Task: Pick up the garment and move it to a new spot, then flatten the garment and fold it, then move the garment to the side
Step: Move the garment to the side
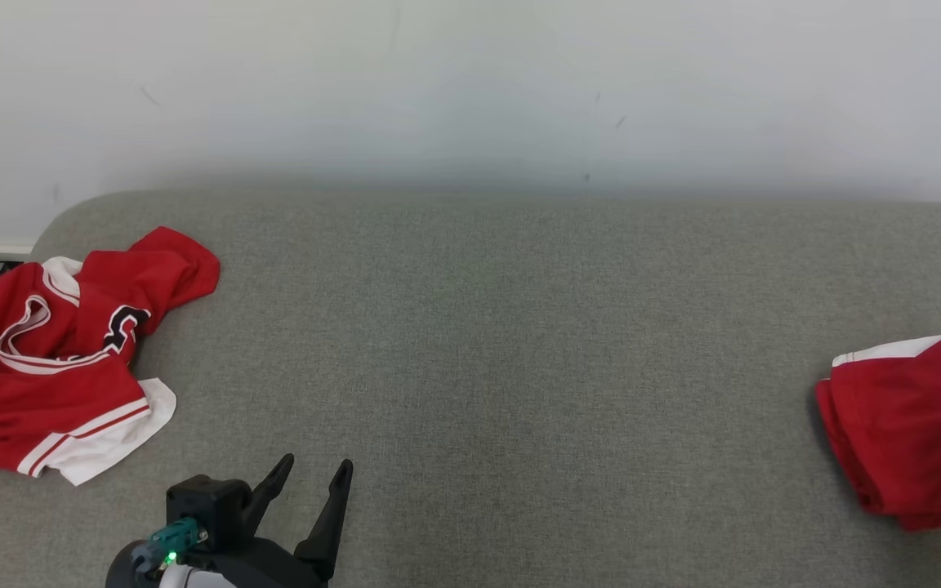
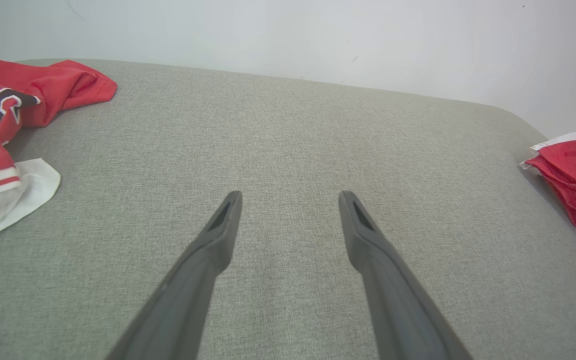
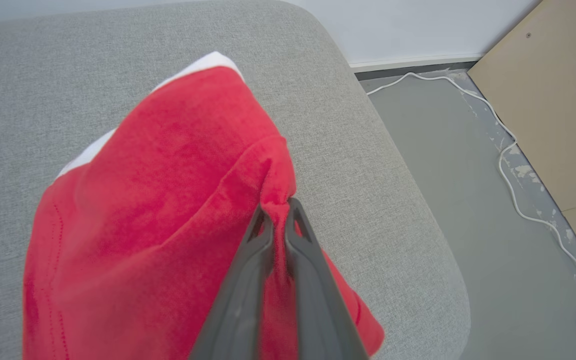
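1. The right end effector (image 3: 279, 212) was nearly closed. Its two dark fingers pinched a bunched fold of the folded red garment (image 3: 168, 200) between their tips.
2. In the right wrist view the garment spread from the pinch to the left and lower left of the frame. Its white trim pointed toward the upper left.
3. It hung over the grey fabric-covered worktop (image 3: 43, 75) near a rounded corner. Whether its lower part touched the surface could not be told.
4. In the head view this garment sat at the right edge of the frame, partly cut off.
5. The left end effector (image 1: 316, 465) stood wide open and held nothing, low and left of centre in the head view. Its fingers pointed up the frame over bare worktop.
6. The folded garment lay well apart from it, far to the right.
7. A crumpled red jersey (image 1: 46, 359) with white trim lay on the worktop at the left edge, near the left end effector but not touching it.
8. A white cable (image 3: 505, 165) ran across the floor (image 3: 468, 200) at the right of the right wrist view.
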